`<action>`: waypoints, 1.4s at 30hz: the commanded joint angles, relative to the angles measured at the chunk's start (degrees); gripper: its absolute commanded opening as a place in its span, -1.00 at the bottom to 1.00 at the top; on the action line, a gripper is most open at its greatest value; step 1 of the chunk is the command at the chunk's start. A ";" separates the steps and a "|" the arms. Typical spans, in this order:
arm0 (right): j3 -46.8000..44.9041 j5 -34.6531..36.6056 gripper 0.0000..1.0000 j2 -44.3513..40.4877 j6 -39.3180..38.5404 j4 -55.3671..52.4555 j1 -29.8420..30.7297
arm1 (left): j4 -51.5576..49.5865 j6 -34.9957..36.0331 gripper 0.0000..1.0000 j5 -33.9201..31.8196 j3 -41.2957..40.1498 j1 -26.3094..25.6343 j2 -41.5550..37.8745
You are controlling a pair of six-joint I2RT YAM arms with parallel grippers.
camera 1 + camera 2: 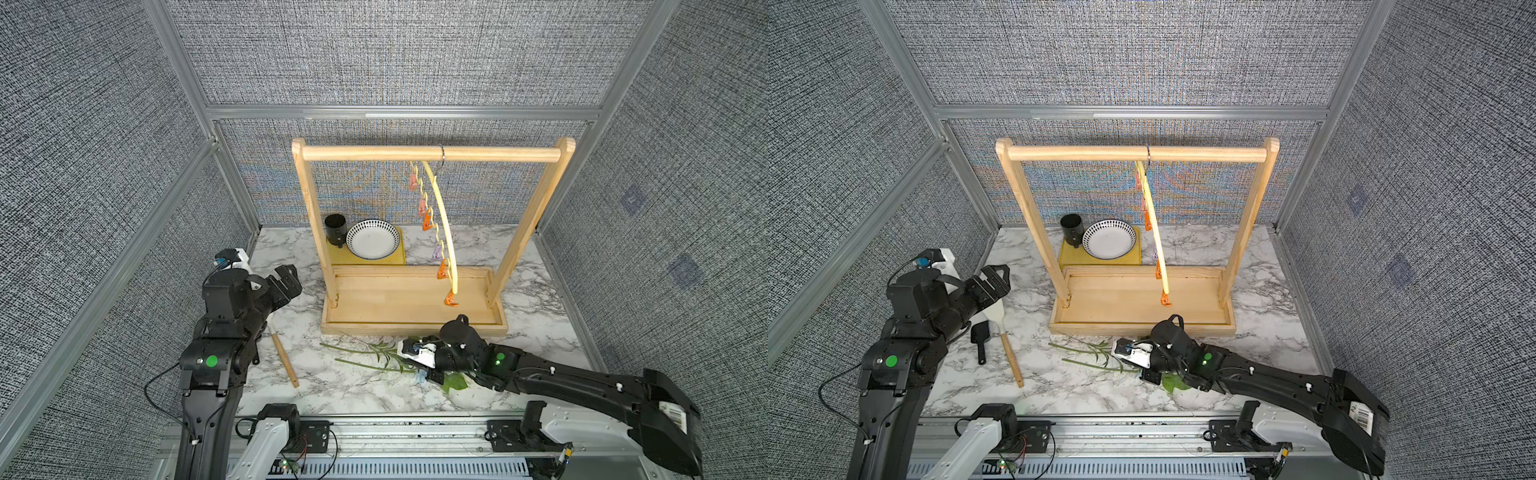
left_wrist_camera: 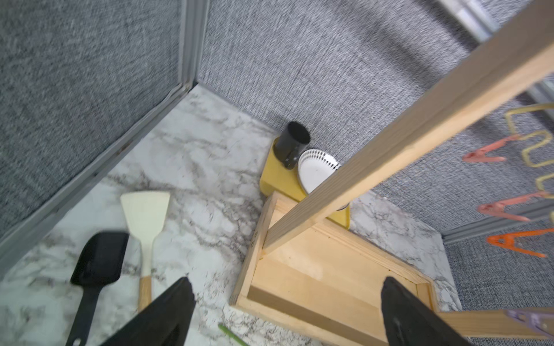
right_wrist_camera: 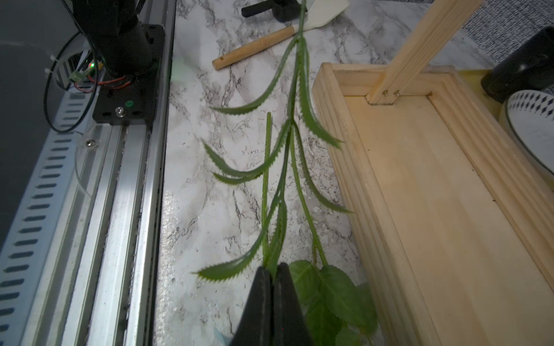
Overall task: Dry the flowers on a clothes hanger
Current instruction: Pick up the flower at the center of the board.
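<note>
Right gripper (image 3: pixel 274 268) is pressed together, pinching a green stem of the flowers (image 3: pixel 291 122), which lie on the surface (image 1: pixel 540 266) at six o'clock from the wooden rack (image 1: pixel 395 328). Left gripper (image 2: pixel 287 283) hangs spread wide and empty. The hanger (image 1: pixel 442 232) waits at twelve o'clock. The risk: that pinch looks thin and leafy, so a lift could slip, or drag the tangled neighbouring stems along.

Right gripper (image 1: pixel 426 374) low on the flowers (image 1: pixel 388 358), seemingly gripping them; clothes hanger (image 1: pixel 445 232) hangs behind

Bare wooden rack (image 1: pixel 374 153), glossy marble-look tabletop (image 1: pixel 353 395), rough cloth walls (image 1: pixel 374 54)
</note>
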 commanded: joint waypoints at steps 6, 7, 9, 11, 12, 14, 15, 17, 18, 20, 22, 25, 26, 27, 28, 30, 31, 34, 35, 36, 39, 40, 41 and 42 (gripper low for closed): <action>-6.13 0.38 -0.92 -10.19 10.62 13.94 -2.55 | 16.89 11.14 0.99 21.69 4.05 0.05 0.92; -6.92 1.11 -0.94 -11.66 11.57 14.81 -2.86 | 17.18 11.26 0.99 25.79 6.00 0.03 2.49; -8.32 1.57 -0.99 -14.48 12.76 16.89 -3.33 | 18.41 10.11 0.99 33.65 9.03 0.03 5.73; -9.42 2.92 -1.00 -17.48 13.90 18.73 -3.41 | 20.72 7.78 0.99 39.58 11.01 -0.30 7.94; -9.78 3.79 -1.00 -18.72 14.42 19.39 -3.44 | 21.69 6.97 0.99 41.45 11.44 -0.58 8.46; -10.48 6.05 -1.00 -21.03 15.87 20.58 -3.49 | 22.51 5.78 0.99 43.53 12.40 -1.30 9.38; -10.44 7.02 -1.00 -21.80 16.24 20.79 -3.63 | 22.69 5.55 0.99 45.00 13.04 -1.63 10.00; -10.29 8.21 -1.00 -22.91 16.70 21.39 -3.86 | 22.69 6.01 0.99 48.90 14.64 -3.28 11.78; -10.10 8.30 -1.00 -23.27 16.83 21.85 -3.96 | 22.55 6.05 0.99 50.36 15.34 -4.06 12.82; -9.71 8.55 -1.00 -23.29 17.22 23.47 -4.13 | 22.40 5.44 0.99 53.66 16.27 -5.98 14.81; -8.71 8.65 -1.00 -23.29 17.41 24.12 -4.23 | 22.35 5.25 0.98 54.89 16.00 -8.22 15.66; -6.67 8.03 -1.00 -21.99 16.90 24.12 -4.38 | 22.31 6.73 0.95 55.01 14.63 -12.19 15.79; -6.26 7.91 -1.00 -21.56 16.88 24.23 -4.34 | 22.17 7.04 0.93 54.95 14.46 -13.30 16.00; -5.83 7.63 -1.00 -21.05 16.92 24.56 -4.40 | 21.41 7.56 0.92 55.15 14.67 -14.61 16.57; -5.63 6.90 -1.00 -20.61 16.85 25.06 -4.42 | 19.72 8.53 0.89 55.27 15.39 -15.74 17.42; -5.19 5.97 -1.00 -19.91 17.04 25.87 -4.41 | 15.84 10.89 0.77 54.83 17.30 -17.53 19.16; -5.05 5.48 -1.00 -19.50 17.05 26.23 -4.41 | 14.42 12.11 0.73 54.52 18.18 -18.49 20.24; -4.21 4.67 -1.00 -18.49 17.04 26.55 -4.41 | 12.67 14.44 0.66 52.54 19.50 -21.41 22.15; -4.01 4.53 -1.00 -18.27 17.05 26.64 -4.47 | 11.34 15.74 0.62 51.44 19.99 -22.21 22.75; -3.80 4.37 -1.00 -18.04 17.14 26.87 -4.41 | 9.11 17.86 0.58 49.75 20.91 -23.15 23.48; -3.40 3.65 -1.00 -17.43 17.23 27.54 -4.44 | 6.27 21.63 0.45 45.27 22.29 -25.46 24.90; -3.25 3.65 -1.00 -17.14 17.32 27.56 -4.41 | 6.77 22.00 0.40 44.99 22.23 -26.15 25.24; -3.17 3.65 -1.00 -17.02 17.32 27.44 -4.43 | 7.24 22.15 0.37 44.73 22.27 -26.78 25.58; -2.94 3.65 -1.00 -16.73 17.32 27.23 -4.45 | 7.95 22.12 0.35 44.56 22.35 -27.47 25.88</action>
